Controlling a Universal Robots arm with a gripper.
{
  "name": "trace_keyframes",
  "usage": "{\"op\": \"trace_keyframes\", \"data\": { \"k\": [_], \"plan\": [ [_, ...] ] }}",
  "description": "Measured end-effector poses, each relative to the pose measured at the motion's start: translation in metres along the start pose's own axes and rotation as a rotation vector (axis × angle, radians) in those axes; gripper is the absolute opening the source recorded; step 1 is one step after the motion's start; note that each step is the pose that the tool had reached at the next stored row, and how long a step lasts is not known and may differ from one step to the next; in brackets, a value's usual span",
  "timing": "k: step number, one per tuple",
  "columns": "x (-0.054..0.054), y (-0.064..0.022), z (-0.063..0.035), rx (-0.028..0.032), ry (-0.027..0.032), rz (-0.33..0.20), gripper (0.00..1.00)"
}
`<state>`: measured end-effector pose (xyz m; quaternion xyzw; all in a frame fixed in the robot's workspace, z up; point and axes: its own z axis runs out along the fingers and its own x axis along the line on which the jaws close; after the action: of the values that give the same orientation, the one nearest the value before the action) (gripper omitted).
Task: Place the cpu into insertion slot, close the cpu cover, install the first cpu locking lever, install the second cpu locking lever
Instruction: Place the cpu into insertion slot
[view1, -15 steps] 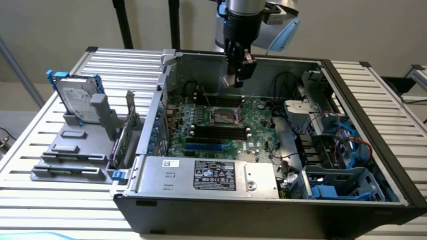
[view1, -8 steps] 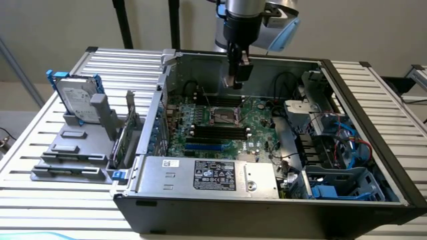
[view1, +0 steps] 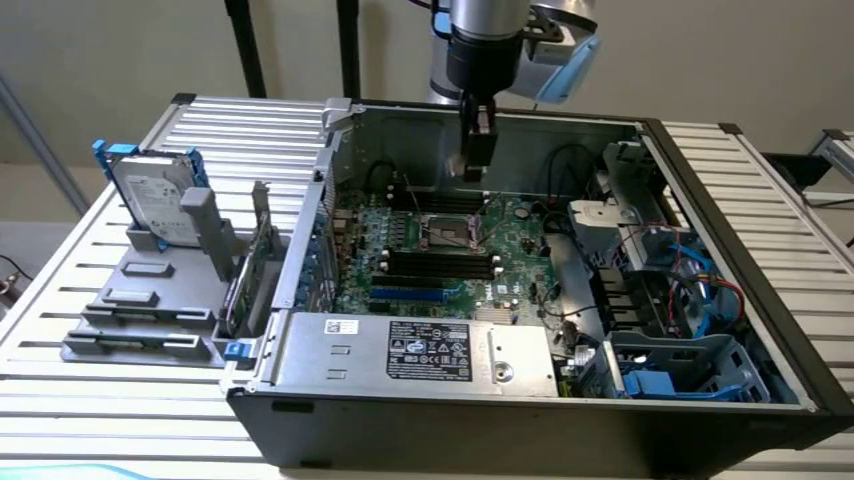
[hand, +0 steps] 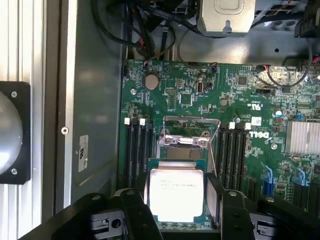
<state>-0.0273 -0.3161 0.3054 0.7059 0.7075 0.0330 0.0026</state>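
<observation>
An open computer case (view1: 694, 200) lies on the slatted table with its green motherboard (view1: 514, 240) facing up. My gripper (view1: 474, 172) hangs inside the case, a little above the board and just behind the insertion slot (view1: 447, 233), whose dark centre is bare. In the wrist view the black fingers (hand: 136, 210) are shut on the cpu (hand: 176, 192), silver top up, one finger on each side. The cpu hides the near part of the slot there. Beyond it the cpu cover (hand: 183, 141) is tipped up open, with the thin wire locking levers (hand: 192, 120) raised.
Black memory slots (view1: 434, 265) flank the socket, with a blue slot (view1: 407, 294) nearby. A silver power supply (view1: 414, 350) fills the case's near end. Cables and a blue drive cage (view1: 681, 365) are on the exterior view's right. A hard drive (view1: 154, 190) stands in a grey holder outside.
</observation>
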Motion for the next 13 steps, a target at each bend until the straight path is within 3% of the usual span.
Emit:
{"op": "trace_keyframes", "data": {
  "k": [3, 6, 9, 13],
  "plan": [
    [-0.006, -0.0004, 0.0016, 0.0003, -0.0006, 0.008, 0.55],
    [-0.014, -0.0035, 0.0044, 0.0044, -0.0004, 0.009, 0.55],
    [-0.014, -0.0085, 0.0079, 0.0090, -0.0005, 0.009, 0.55],
    [-0.015, -0.0103, 0.0151, 0.0094, -0.0006, 0.008, 0.55]
  ]
}}
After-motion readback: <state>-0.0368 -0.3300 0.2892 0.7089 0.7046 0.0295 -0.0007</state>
